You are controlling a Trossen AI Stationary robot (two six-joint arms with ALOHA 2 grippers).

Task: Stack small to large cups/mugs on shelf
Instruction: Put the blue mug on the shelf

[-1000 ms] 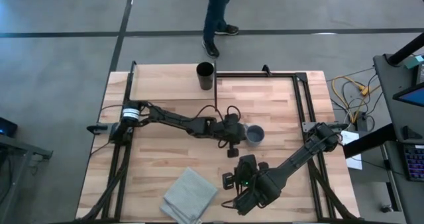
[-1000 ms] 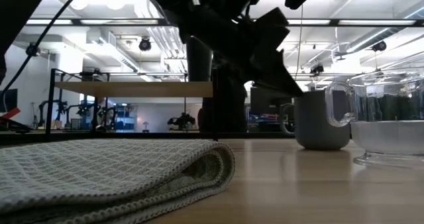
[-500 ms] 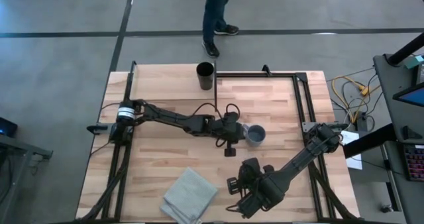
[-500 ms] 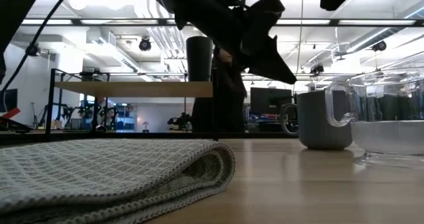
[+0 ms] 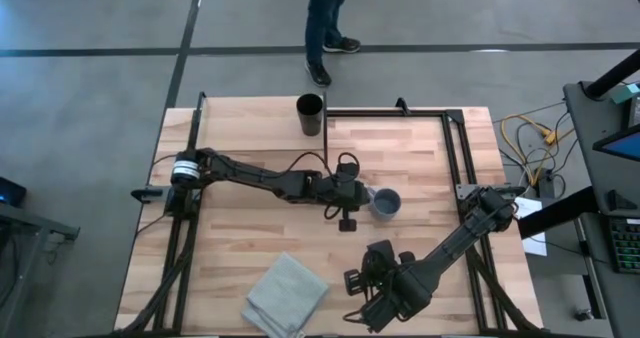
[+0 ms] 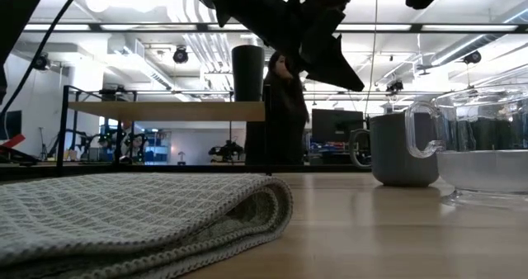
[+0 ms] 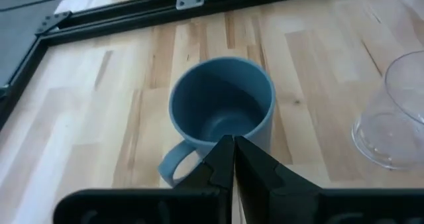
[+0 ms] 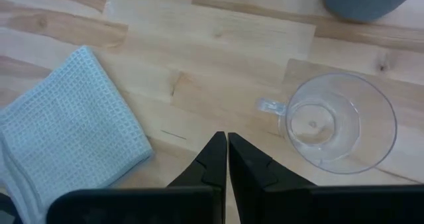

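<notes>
Nearest the table's front edge, my right gripper [image 8: 223, 159] hangs with its two dark fingers pressed together, holding nothing. Just ahead of its tips stands the small clear glass cup [image 8: 339, 122], upright on the striped butcher-block tabletop [image 5: 250, 228], its little handle turned toward the folded grey waffle-weave cloth [image 5: 287, 295] that lies off to the side. The cup and the fingers are apart, not touching.

Farther in, near the middle of the table, my left gripper [image 7: 233, 159] is also closed, its fingers meeting in a thin seam with nothing between them. It hovers just above and beside the blue-grey handled mug [image 7: 222, 114], which stands upright and open-mouthed directly past the fingertips. The tips do not touch its rim.

Farther still, at the back edge, the tall black cylindrical cup [image 5: 310, 115] stands upright at the end of the pale wooden shelf board [image 5: 250, 125] with thin black uprights, well apart from both grippers.

Beyond the table a person [image 5: 325, 28] stands on the grey floor.
</notes>
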